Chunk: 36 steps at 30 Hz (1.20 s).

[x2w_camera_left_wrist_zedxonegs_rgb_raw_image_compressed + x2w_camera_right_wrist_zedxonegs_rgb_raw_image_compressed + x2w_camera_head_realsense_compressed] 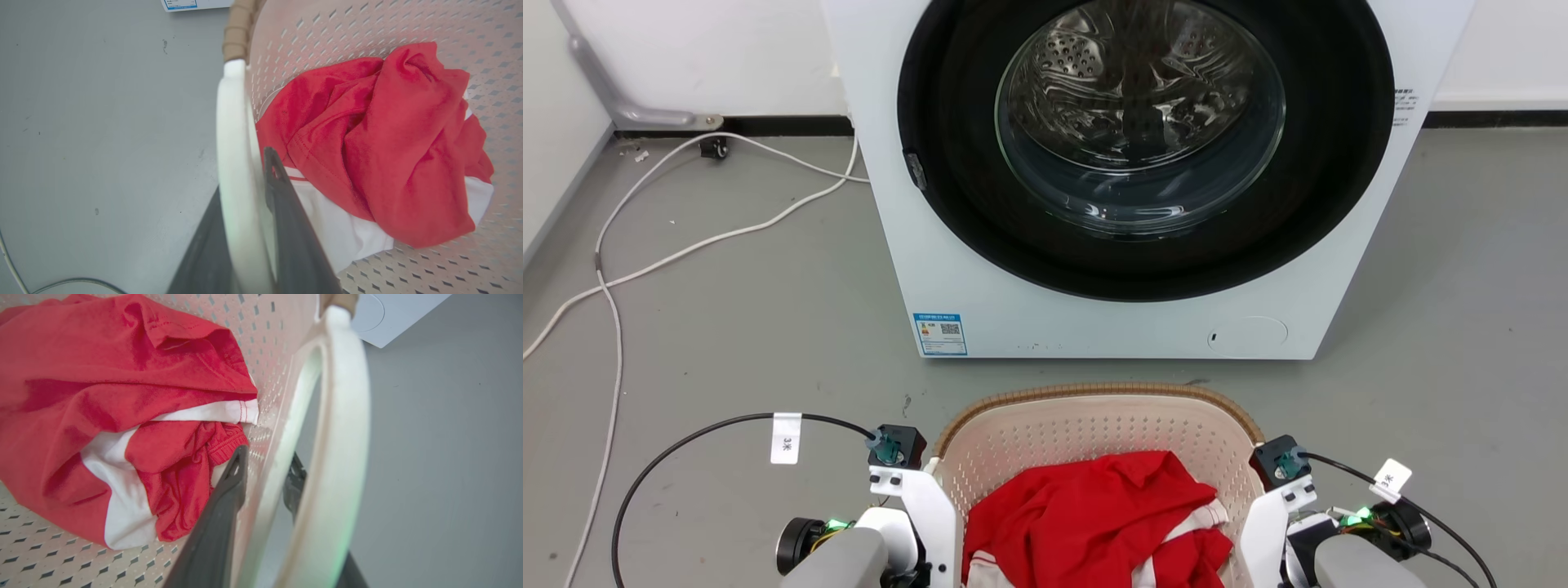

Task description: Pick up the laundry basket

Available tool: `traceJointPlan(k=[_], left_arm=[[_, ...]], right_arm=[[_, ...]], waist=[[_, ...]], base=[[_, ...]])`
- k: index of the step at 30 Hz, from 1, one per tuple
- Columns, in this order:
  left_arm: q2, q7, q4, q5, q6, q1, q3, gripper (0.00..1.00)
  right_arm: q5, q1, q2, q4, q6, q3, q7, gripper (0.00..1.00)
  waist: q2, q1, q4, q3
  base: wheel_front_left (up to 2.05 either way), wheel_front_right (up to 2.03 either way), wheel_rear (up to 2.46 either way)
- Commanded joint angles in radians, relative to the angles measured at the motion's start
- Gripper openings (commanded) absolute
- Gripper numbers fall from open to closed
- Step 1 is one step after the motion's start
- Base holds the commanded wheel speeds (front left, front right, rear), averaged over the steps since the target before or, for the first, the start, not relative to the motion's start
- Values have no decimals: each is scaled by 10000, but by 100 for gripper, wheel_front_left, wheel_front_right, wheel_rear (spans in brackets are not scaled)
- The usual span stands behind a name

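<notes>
Laundry basket (1094,394): low centre of the head view, just in front of a white front-loading washing machine (890,245) that takes up the upper middle. Cream perforated walls, brown woven-look rim. Its base is out of frame, so I cannot tell whether it rests on the grey floor (727,343).

Contents: a crumpled red garment with white panels (1094,506), heaped in the basket.

Left gripper (245,175): in the left wrist view, two dark fingers rise from bottom centre and straddle the white left loop handle (231,122). One finger (286,212) is inside the basket beside the garment. The other is outside, over the floor, partly hidden behind the handle. The jaws are drawn in to the handle's thickness with no gap visible, clamped on it.

Right gripper (267,457): in the right wrist view, one finger (220,522) is inside, next to the garment. The other pokes up through the opening between the basket wall and the white right loop handle (347,416). The wall fills the narrow space between them, pinched there.

Machine: round dark-rimmed glass door (1139,122), steel drum visible through it. Blue label sticker (940,334) at the lower left of its front.

White cords (686,249) trail over the floor at the left of the frame.
</notes>
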Motion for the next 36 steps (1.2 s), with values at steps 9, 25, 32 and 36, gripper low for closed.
traceJointPlan(k=[9,25,32,36], left_arm=[[56,32,39,-192,-60,44,-209,0],[1,27,123,-459,-59,-14,-449,0],[26,-50,154,-560,-59,-67,-551,0],[39,-90,159,-592,-59,-131,-605,0]], right_arm=[[1121,275,-229,-176,52,1160,268,0],[2546,165,-538,-299,52,2429,294,0],[3011,81,-614,-269,52,2863,223,0],[3256,18,-629,-251,52,3068,193,0]], waist=[[-1,2,13,-197],[-1,2,-57,-210],[-1,2,-51,-208],[-1,2,-37,-185]], base=[[0,0,0],[0,0,0],[0,0,0],[0,0,0]])
